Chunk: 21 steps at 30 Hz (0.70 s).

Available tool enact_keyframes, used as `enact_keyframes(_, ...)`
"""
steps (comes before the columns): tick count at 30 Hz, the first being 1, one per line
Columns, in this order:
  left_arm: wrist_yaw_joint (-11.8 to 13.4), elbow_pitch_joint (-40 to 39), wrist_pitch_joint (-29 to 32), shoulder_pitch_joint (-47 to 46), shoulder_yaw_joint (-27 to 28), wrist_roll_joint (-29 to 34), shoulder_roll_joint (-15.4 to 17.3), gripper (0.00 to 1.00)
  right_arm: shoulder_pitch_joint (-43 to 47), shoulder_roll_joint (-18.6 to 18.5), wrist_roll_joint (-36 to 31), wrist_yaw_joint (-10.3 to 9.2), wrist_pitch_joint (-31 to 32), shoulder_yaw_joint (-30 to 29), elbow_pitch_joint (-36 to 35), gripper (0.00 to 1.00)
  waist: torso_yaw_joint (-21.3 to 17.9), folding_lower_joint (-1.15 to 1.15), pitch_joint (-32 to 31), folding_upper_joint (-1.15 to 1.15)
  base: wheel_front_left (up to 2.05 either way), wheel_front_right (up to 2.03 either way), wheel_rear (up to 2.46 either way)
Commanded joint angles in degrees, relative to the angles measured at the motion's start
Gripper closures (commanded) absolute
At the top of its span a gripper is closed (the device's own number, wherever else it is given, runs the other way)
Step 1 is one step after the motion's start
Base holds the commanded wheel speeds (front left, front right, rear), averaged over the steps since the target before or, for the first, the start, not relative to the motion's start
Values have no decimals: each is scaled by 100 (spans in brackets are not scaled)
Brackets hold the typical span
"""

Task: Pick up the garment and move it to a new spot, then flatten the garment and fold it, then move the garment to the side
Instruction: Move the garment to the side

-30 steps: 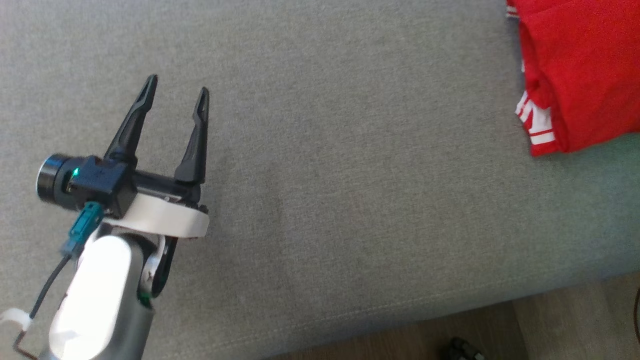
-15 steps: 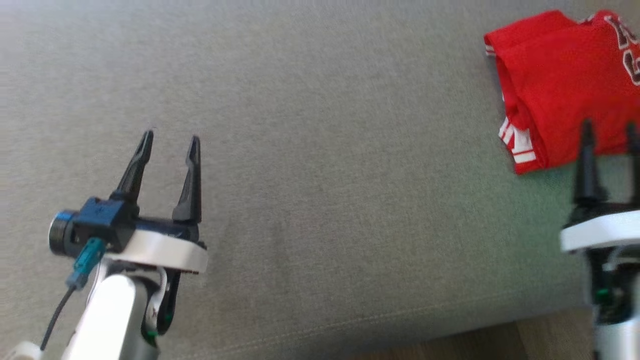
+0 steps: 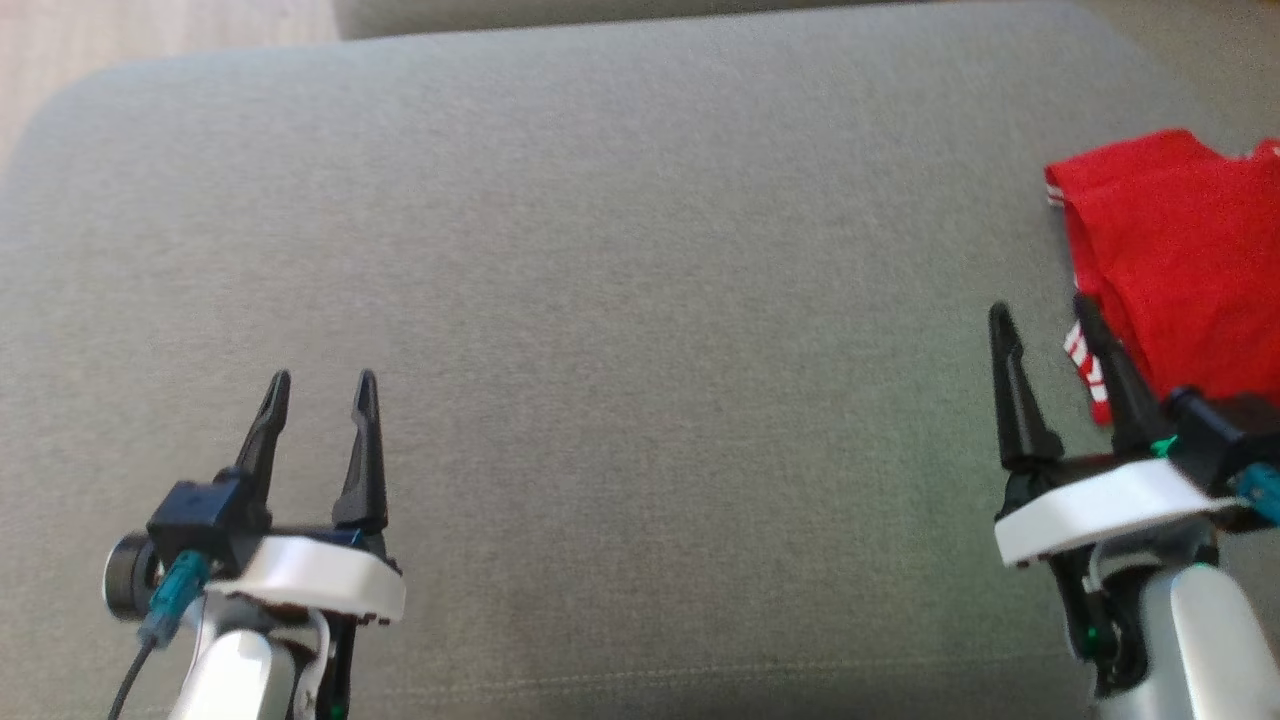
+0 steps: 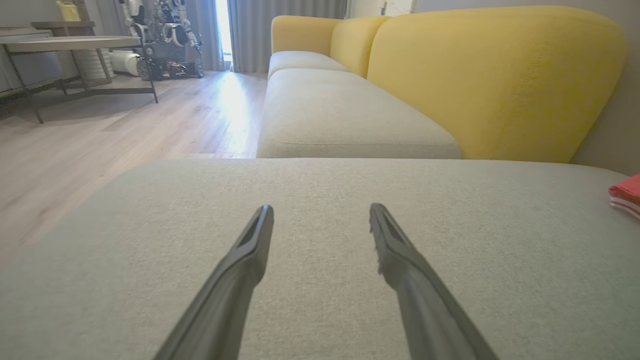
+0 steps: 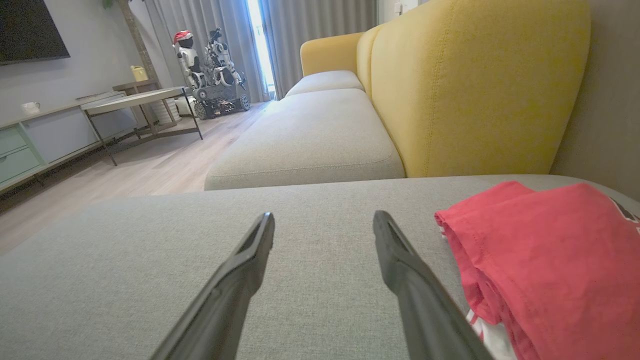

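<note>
Fabric of the red shirt [image 3: 1180,260] lies in a compact bundle at the far right edge of the grey sofa cushion [image 3: 640,250], its white-striped trim facing the middle, which by my judgement means it has been folded and set aside. Both arms hover low over the cushion with fingers pointing away from the robot: the left gripper [image 3: 322,385] is spread wide and empty over bare upholstery, well apart from the shirt, while the right gripper [image 3: 1042,310] is equally spread and empty, one finger just beside the shirt's near corner, with no cloth between its fingers. Neither needs to grip anything if the job is finished. Beyond the cushion stand a yellow backrest [image 4: 490,75], a low table [image 4: 70,45] on the wooden floor [image 4: 100,145], and another robot [image 5: 210,65] by the curtains; nothing lies between the grippers and the shirt
</note>
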Motion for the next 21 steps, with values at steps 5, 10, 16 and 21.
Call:
enact_keyframes(5,24,-68,-76,41,259,-77,67,0,160,5,-173,19,70,218,-244,0,223,0,-358,0,0,0,0)
enact_keyframes(10,25,15,-86,198,247,-88,95,0,370,-16,-210,19,148,250,-315,0,214,0,-540,0,0,0,0)
enact_keyframes(16,13,64,-82,277,188,-92,120,0,519,-27,-235,19,182,202,-360,0,182,0,-640,0,0,0,0)
enact_keyframes(21,3,128,-60,346,122,-95,130,0,614,-24,-258,19,176,178,-351,0,171,0,-778,0,0,0,0)
